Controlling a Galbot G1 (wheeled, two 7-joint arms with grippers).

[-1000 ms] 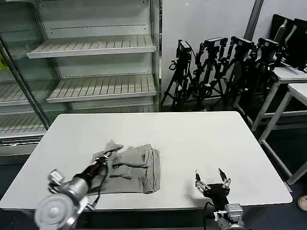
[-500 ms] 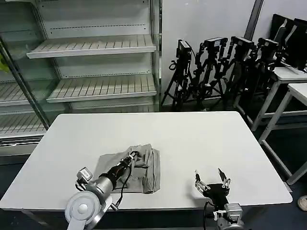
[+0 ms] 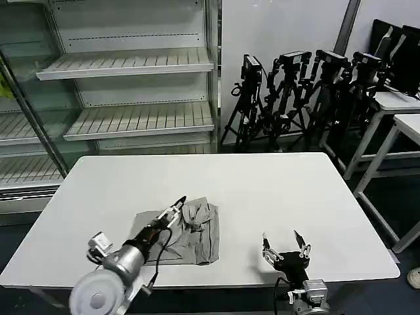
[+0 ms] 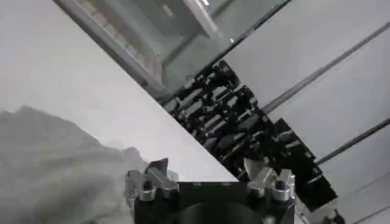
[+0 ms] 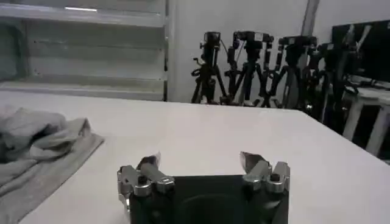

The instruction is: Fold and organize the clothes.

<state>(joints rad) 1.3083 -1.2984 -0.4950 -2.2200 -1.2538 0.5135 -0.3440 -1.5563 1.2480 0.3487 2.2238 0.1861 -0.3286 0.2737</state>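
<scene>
A light grey T-shirt (image 3: 186, 231) lies folded into a rough rectangle on the near-left part of the white table (image 3: 275, 190), its soft cotton bunched into loose wrinkles at the far end and flatter, with a layered edge, along the side nearer the table's middle. The left gripper (image 3: 177, 206) hangs well above the shirt's far, rumpled end, its slim metal fingers spread apart and holding nothing; the left wrist view shows both fingertips clear of the cloth, with the shirt (image 4: 55, 164) a pale, soft mound beneath and to one side of the left gripper (image 4: 208, 176). The right gripper (image 3: 283, 244) sits at the table's near edge, well apart from the shirt, its two pointed fingers wide open and empty; in the right wrist view the right gripper (image 5: 201, 165) faces across the smooth, matt tabletop, with the shirt (image 5: 36, 152) lying crumpled off to one side. Behind the table stand white slatted shelves (image 3: 131, 92) and a cluster of black tripods (image 3: 302, 92).
</scene>
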